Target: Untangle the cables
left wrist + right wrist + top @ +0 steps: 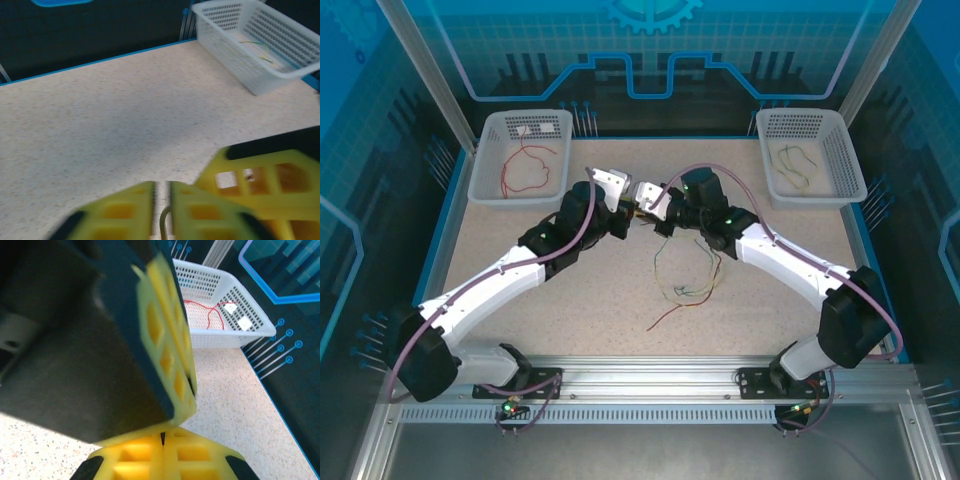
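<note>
One cable tangle (pixel 686 292) is being borne by the bench (pixel 570 300), an olive strand (pixel 162 223) loose between the left gripper's parted fingers; the right gripper (pixel 162 452) is being pressed shut, contents untellable. One red cable (pixel 527 152) is being held in the left basket (pixel 480 182), one olive cable (pixel 796 166) in the right basket (pixel 851 172).

The table (pixel 610 295) is matt and speckled, the basket (pixel 235 47) perforated white plastic, the finger pads (pixel 125 210) seemingly matt plastic.

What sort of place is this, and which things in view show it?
Probably a robotics lab test cell: two robot arms bolted to an aluminium rail, blue printed enclosure panels, and white baskets holding thin red or olive cables.
</note>
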Controlling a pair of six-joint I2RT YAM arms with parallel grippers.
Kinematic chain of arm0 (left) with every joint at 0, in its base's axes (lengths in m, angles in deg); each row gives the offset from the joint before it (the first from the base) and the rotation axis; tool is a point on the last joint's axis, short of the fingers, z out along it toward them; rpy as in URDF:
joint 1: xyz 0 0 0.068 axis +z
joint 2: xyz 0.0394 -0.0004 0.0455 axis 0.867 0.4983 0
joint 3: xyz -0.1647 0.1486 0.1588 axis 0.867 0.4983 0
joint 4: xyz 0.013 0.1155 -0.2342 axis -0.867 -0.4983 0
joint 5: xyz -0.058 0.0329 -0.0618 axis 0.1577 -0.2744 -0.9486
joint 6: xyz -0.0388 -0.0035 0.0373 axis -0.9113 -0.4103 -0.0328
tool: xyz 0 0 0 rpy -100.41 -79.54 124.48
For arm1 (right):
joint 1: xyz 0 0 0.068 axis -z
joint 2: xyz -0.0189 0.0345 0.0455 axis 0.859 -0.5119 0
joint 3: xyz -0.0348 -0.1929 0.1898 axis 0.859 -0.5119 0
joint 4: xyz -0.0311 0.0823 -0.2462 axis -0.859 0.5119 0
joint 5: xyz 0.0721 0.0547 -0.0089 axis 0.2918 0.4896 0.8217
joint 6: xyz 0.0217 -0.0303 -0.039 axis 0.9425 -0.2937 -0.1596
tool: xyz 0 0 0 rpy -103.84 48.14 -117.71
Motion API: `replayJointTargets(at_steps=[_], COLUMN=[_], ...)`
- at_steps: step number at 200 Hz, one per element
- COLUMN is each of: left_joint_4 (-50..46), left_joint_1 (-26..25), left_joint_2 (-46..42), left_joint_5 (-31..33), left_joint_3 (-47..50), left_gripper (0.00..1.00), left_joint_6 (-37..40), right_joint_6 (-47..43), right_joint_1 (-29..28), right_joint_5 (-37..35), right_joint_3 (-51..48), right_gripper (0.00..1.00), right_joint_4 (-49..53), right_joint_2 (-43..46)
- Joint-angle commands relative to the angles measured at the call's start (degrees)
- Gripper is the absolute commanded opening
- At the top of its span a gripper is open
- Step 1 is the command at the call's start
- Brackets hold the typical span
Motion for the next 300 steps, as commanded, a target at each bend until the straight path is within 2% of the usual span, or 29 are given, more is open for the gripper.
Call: replayJointTargets(at_steps=[1, 24, 36, 51, 62, 67, 77, 97, 99, 101, 104, 108, 116, 128, 139, 145, 170, 190, 216, 245, 271, 289, 300], left_joint_4=[4.0, 11.2, 17.0, 22.9, 21.5, 20.7, 19.4, 16.3, 15.7, 15.3, 14.7, 13.9, 12.3, 11.2, 11.9, 12.1, 10.8, 9.0, 7.6, 6.0, 6.5, 6.3, 7.9], left_joint_1=[-0.6, -0.7, -0.6, 0.8, 2.3, 2.8, 3.7, 4.8, 5.0, 5.2, 5.6, 6.2, 7.8, 11.9, 15.8, 17.2, 18.3, 19.3, 22.4, 22.9, 20.8, 14.7, 11.1], left_joint_2=[-4.1, -9.8, -13.8, -17.6, -18.4, -18.5, -18.3, -17.0, -16.8, -16.6, -16.2, -15.7, -14.8, -13.2, -12.0, -11.6, -11.3, -12.9, -15.3, -16.3, -17.9, -18.8, -19.2], left_joint_5=[0.3, 4.4, 6.2, 4.8, 4.3, 3.2, 1.9, 3.6, 3.8, 3.9, 4.0, 4.0, 3.7, 0.6, -2.6, -3.1, -0.8, 0.0, -1.0, -2.2, -7.7, -7.6, -10.1], left_joint_3=[2.2, 8.1, 13.1, 18.1, 18.7, 18.9, 19.2, 19.8, 19.8, 19.8, 19.8, 19.9, 20.1, 21.1, 22.8, 23.7, 24.7, 25.6, 27.7, 28.2, 27.2, 26.3, 26.8], left_gripper=[0.40, 0.59, 0.73, 0.59, 0.60, 0.64, 0.65, 0.65, 0.66, 0.66, 0.66, 0.66, 0.66, 0.67, 0.69, 0.69, 0.70, 0.71, 0.71, 0.72, 0.71, 0.71, 0.71], left_joint_6=[-0.7, -2.0, -2.7, -3.3, -4.5, -4.7, -4.8, -7.1, -7.4, -7.7, -8.1, -8.9, -11.5, -17.1, -22.2, -23.9, -24.0, -25.2, -27.1, -25.0, -19.7, -13.7, -10.6], right_joint_6=[3.9, 9.5, 12.4, 15.4, 16.1, 17.0, 18.5, 22.3, 22.6, 22.6, 22.3, 21.5, 18.9, 12.8, 8.1, 6.5, 4.3, 2.3, -4.5, -7.5, -3.0, 4.7, 10.5], right_joint_1=[1.1, 3.2, 4.4, 5.4, 5.4, 5.4, 5.6, 5.1, 4.9, 4.8, 4.5, 4.0, 2.3, -1.2, -3.6, -4.2, -4.1, -4.0, -4.0, -3.6, -2.3, -0.3, 0.9], right_joint_5=[0.2, 2.1, 4.3, 6.5, 5.4, 3.8, 3.3, 2.1, 2.1, 2.2, 2.7, 3.4, 2.7, -2.6, -8.0, -9.5, -8.4, -9.7, -10.4, -10.5, -7.8, -2.3, -0.3], right_joint_3=[-0.1, -0.8, -1.5, -3.1, -3.4, -2.8, -0.6, 4.1, 4.5, 4.9, 5.6, 6.5, 7.8, 10.7, 14.5, 17.7, 35.4, 41.4, 49.1, 56.9, 57.8, 54.2, 48.4], right_gripper=[0.00, 0.00, 0.00, 0.00, 0.00, 0.00, 0.00, 0.00, 0.08, 0.22, 0.36, 0.45, 0.48, 0.49, 0.59, 0.62, 0.64, 0.66, 0.66, 0.66, 0.66, 0.66, 0.66], right_joint_4=[-2.3, -4.4, -5.7, -8.3, -8.3, -7.5, -3.4, 5.3, 6.2, 7.3, 8.9, 10.8, 13.8, 18.4, 22.5, 25.5, 41.1, 41.6, 46.2, 51.6, 51.1, 47.0, 41.0], right_joint_2=[1.2, 2.5, 3.5, 4.6, 4.8, 4.6, 3.7, 0.7, 0.5, 0.2, -0.3, -0.9, -2.1, -5.1, -9.5, -12.4, -26.3, -33.4, -42.1, -49.4, -48.7, -43.0, -37.4])
